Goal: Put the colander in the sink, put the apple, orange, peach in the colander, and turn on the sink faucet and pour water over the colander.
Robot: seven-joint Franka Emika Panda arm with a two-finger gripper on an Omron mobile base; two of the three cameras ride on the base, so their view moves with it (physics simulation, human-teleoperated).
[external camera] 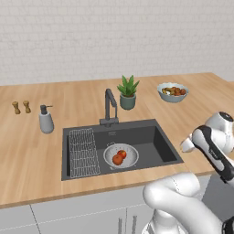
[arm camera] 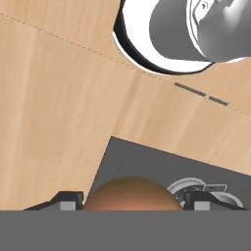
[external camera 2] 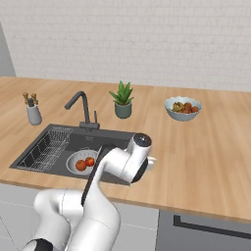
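colander (external camera: 120,155), a round silvery perforated bowl, sits on the floor of the dark grey sink (external camera: 160,141), right of the wire grid rack (external camera: 83,152), just below the middle of the left base view. inside it lie two small balls that touch: a bright red apple (external camera: 123,153) and, at its lower left, a duller orange (external camera: 117,159). in the right base view the colander (external camera 2: 77,159) shows at the middle left, partly covered by the white arm, with the orange (external camera 2: 81,165) left of the apple (external camera 2: 90,161).

the dark angular sink faucet (external camera: 109,106) rises from the counter behind the basin, near the middle of the left base view. left of it stands a grey soap dispenser (external camera: 45,120), and farther left two small brown shakers (external camera: 21,107). right of the faucet is a potted plant (external camera: 128,92), and at the upper right a blue-grey bowl of mixed food (external camera: 172,92). the wooden counter (external camera: 32,160) surrounds the sink.

in the hand view the gripper (arm camera: 131,201) sits at the bottom edge, its two dark finger tips (arm camera: 68,200) spread wide. a round salmon-brown fruit, by its look the peach (arm camera: 131,194), fills the gap between them and seems to be clasped. behind it, at the lower right of that view, part of the colander (arm camera: 196,187) shows inside the sink (arm camera: 147,164).
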